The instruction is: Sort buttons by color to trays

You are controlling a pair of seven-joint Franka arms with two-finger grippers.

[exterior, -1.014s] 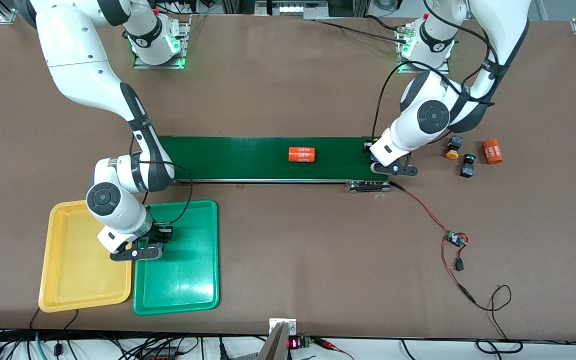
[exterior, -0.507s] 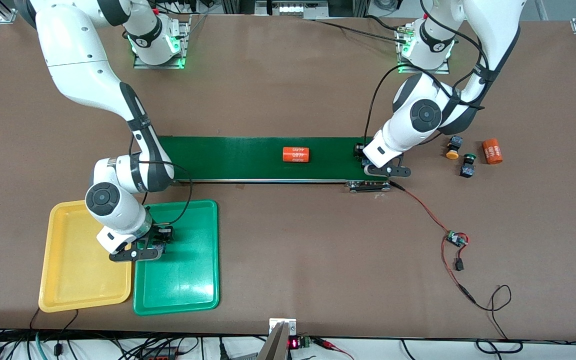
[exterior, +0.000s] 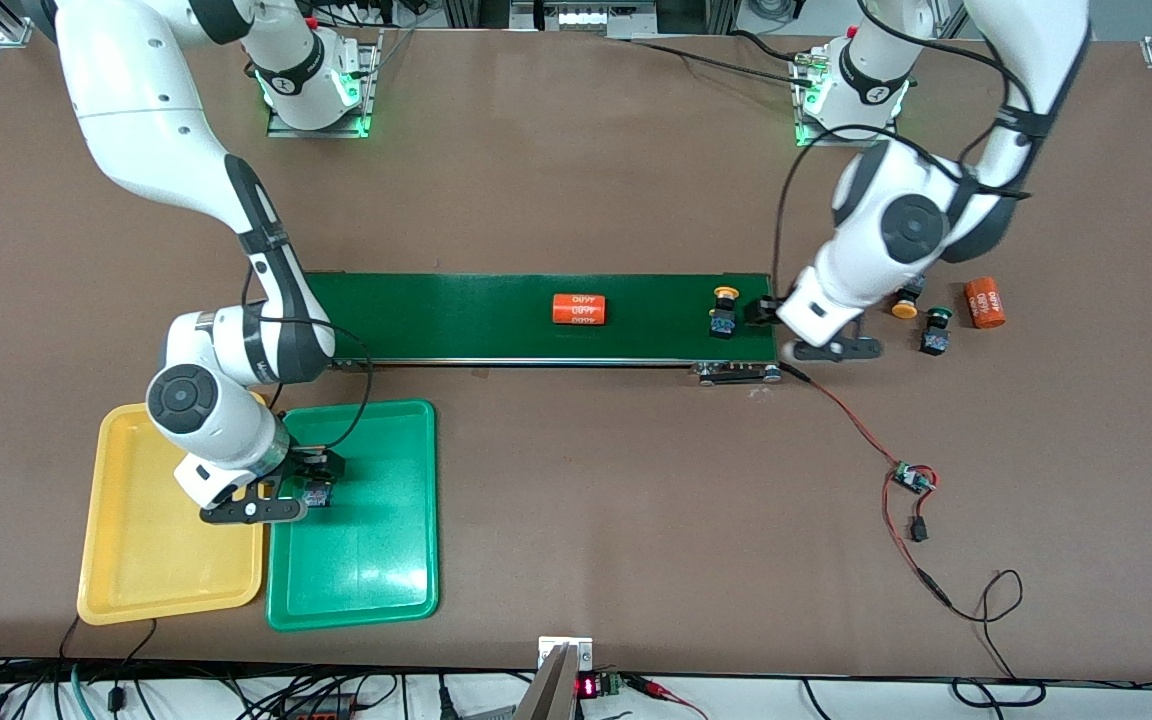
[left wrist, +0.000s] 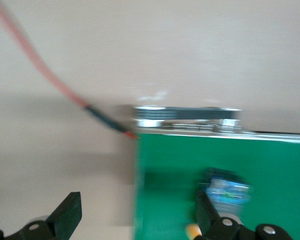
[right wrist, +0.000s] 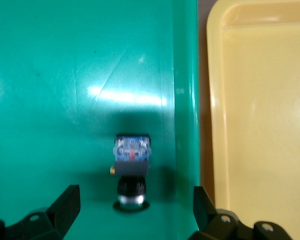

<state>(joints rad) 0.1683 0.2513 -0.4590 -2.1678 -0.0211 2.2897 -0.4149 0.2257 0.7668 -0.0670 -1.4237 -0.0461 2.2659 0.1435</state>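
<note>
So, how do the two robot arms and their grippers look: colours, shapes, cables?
Both arms have glossy white rounded shells with dark grey joint bands and round grey caps. Black cables loop along the forearms. The left gripper and right gripper have black angular fingers. Green lights glow at both bases.

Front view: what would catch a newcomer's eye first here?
The long green conveyor belt across the table's middle, carrying an orange cylinder and a yellow-capped button. Next, the yellow tray and green tray side by side, with the open right gripper over a button in the green one.

Yellow tray (exterior: 136, 560), green tray (exterior: 386, 570), dark green belt (exterior: 456, 315)
</note>
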